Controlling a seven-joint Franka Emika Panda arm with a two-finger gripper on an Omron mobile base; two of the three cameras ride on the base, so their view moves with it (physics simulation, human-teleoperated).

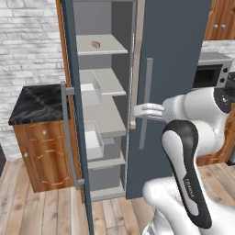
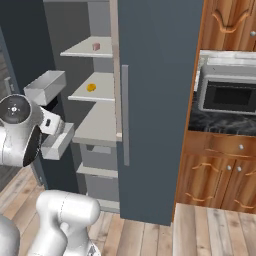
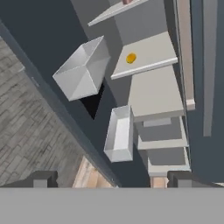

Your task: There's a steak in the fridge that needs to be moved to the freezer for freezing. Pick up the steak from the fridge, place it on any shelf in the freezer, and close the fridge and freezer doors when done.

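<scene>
The steak (image 1: 95, 44) (image 2: 96, 46) lies flat on the topmost shelf (image 1: 108, 47) (image 2: 80, 50) of the freezer (image 1: 120, 27), the left half of the unit. The freezer door (image 1: 72, 69) stands swung open to the left, edge-on, with its bar handle (image 1: 67, 133) facing me. The fridge door (image 1: 172, 64) (image 2: 157, 100) on the right is shut, its handle (image 2: 125, 115) vertical. My gripper (image 1: 137, 110) (image 3: 113, 179) hovers open and empty at mid height by the divider between the halves, well below the steak. Its fingertips (image 3: 43, 177) stand wide apart.
A small round yellow-orange item (image 2: 91, 87) (image 3: 131, 57) sits on the second freezer shelf. Two pale bins (image 3: 83, 70) (image 3: 120, 133) hang inside the open door. A black-topped wooden cabinet (image 1: 36, 103) stands left; a microwave (image 2: 227, 95) sits on the counter right.
</scene>
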